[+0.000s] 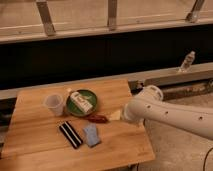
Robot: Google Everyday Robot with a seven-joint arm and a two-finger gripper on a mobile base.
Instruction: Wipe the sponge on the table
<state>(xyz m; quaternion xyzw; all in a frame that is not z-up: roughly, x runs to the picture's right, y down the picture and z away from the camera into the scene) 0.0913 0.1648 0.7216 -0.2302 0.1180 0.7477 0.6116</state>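
Observation:
The light-blue sponge (92, 134) lies flat on the wooden table (35, 145), near its front middle. My white arm reaches in from the right, and its gripper (118, 115) hovers well above the table, just right of a small red object (98, 118). It is up and to the right of the sponge, well away and not touching it. The gripper stands open and holds nothing.
A black block with pale stripes (70, 134) lies just left of the sponge. Behind are a green plate (90, 96) bearing a small white bottle and a clear plastic cup (54, 104). A bottle (187, 61) stands on the far ledge. The table's right edge drops to the floor.

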